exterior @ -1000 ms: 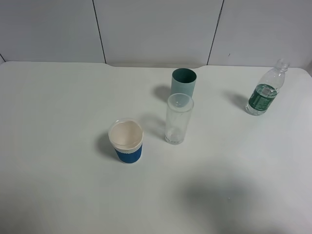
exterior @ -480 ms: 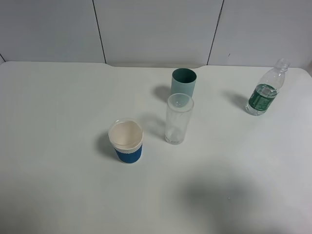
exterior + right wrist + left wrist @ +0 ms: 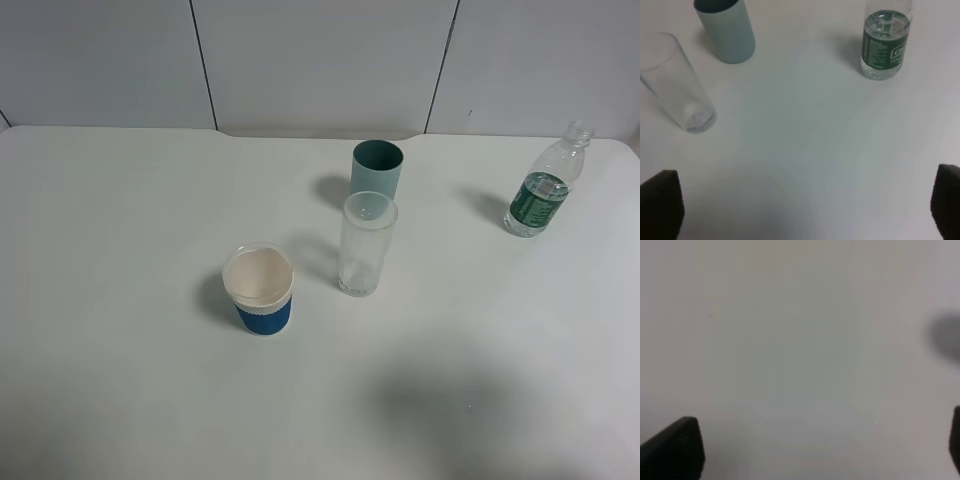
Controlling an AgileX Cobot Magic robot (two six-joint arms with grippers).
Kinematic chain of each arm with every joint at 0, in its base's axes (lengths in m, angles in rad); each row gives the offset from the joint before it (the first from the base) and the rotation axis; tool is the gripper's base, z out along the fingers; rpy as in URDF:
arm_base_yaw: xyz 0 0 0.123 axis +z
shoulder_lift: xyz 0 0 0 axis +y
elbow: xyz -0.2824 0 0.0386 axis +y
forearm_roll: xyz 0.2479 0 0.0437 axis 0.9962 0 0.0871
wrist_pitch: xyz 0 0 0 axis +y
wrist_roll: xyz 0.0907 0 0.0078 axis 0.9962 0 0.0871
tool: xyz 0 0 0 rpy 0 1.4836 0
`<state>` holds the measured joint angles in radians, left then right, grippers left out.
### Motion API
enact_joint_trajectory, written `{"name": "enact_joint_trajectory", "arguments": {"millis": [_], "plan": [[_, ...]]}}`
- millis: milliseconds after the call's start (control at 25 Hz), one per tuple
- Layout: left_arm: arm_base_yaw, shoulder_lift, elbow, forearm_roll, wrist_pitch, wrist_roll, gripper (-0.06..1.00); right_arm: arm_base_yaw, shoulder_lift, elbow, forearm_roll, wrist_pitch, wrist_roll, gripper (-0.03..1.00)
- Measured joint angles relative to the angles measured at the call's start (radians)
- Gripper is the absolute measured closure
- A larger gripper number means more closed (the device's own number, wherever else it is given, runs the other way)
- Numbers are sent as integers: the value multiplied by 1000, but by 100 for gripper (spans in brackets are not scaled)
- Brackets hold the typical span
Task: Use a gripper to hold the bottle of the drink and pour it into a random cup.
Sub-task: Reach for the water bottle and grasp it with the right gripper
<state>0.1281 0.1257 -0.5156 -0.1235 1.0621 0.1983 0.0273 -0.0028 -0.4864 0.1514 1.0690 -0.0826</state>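
Note:
The clear bottle with a dark green label [image 3: 544, 190] stands upright and capless at the table's far right; it also shows in the right wrist view [image 3: 885, 42]. The teal cup [image 3: 377, 171] stands upright at the back middle, also seen in the right wrist view [image 3: 726, 28]. Neither arm shows in the exterior high view. My right gripper [image 3: 805, 210] is open and empty, well short of the bottle and the cup. My left gripper [image 3: 825, 450] is open and empty over bare table.
A clear glass tumbler [image 3: 366, 243] stands just in front of the teal cup, also in the right wrist view [image 3: 677, 82]. A blue-sleeved white paper cup [image 3: 261, 288] stands left of it. The white table [image 3: 120, 250] ends at a grey panelled wall.

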Motion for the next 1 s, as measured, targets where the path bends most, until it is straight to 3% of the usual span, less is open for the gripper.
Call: {"name": "enact_joint_trajectory", "arguments": {"millis": [680,1000], "plan": [[0,0,0,0,0,0,-5,0,0,0,82,-19,-27,-3],[0,0,0,0,0,0,-5,0,58,0,70,-20,-45,-3]]}}
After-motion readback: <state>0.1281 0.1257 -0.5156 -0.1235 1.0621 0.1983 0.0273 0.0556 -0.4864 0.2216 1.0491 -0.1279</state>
